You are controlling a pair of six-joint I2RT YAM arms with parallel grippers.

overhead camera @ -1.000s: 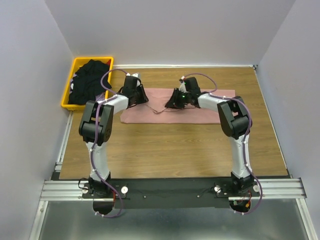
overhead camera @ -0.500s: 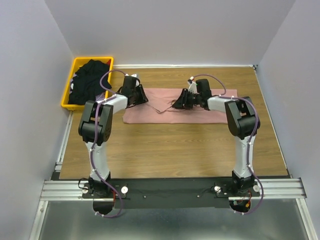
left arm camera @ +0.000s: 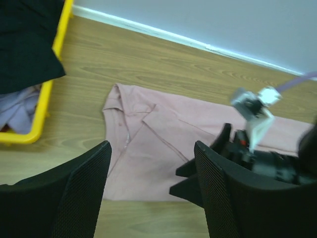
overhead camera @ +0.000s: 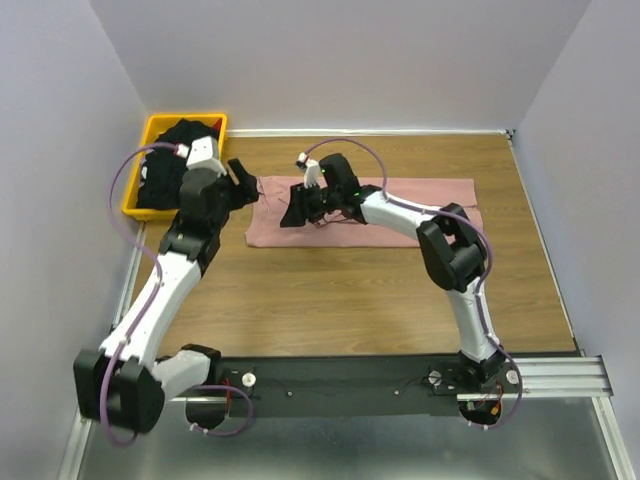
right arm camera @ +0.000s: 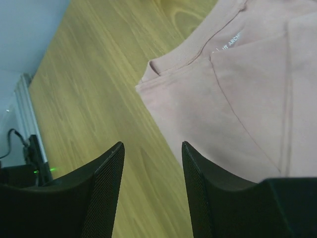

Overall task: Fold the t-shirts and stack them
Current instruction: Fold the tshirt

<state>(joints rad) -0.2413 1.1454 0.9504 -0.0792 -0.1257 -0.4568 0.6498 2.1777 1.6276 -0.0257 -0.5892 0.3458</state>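
A dusty pink t-shirt point(overhead camera: 400, 210) lies flat as a long folded strip across the far half of the table. Its collar with small white text point(right arm camera: 225, 42) shows in the right wrist view. My left gripper point(overhead camera: 245, 182) stands open just off the shirt's left end, empty, looking down on the pink cloth point(left arm camera: 148, 148). My right gripper point(overhead camera: 293, 212) hangs open over the shirt's near left edge point(right arm camera: 237, 99), with bare wood between its fingertips point(right arm camera: 151, 145). Black t-shirts point(overhead camera: 175, 160) are heaped in the yellow bin point(overhead camera: 135, 190).
The yellow bin point(left arm camera: 44, 99) stands at the table's far left corner, with a pale lilac cloth point(left arm camera: 15, 109) under the black heap point(left arm camera: 25, 39). Walls close in the back and both sides. Bare wood lies in front of the shirt point(overhead camera: 350, 290).
Both grippers have opened and let go of the pink shirt. The left arm has drawn back to the left, toward the bin. The right gripper has swung left along the shirt.
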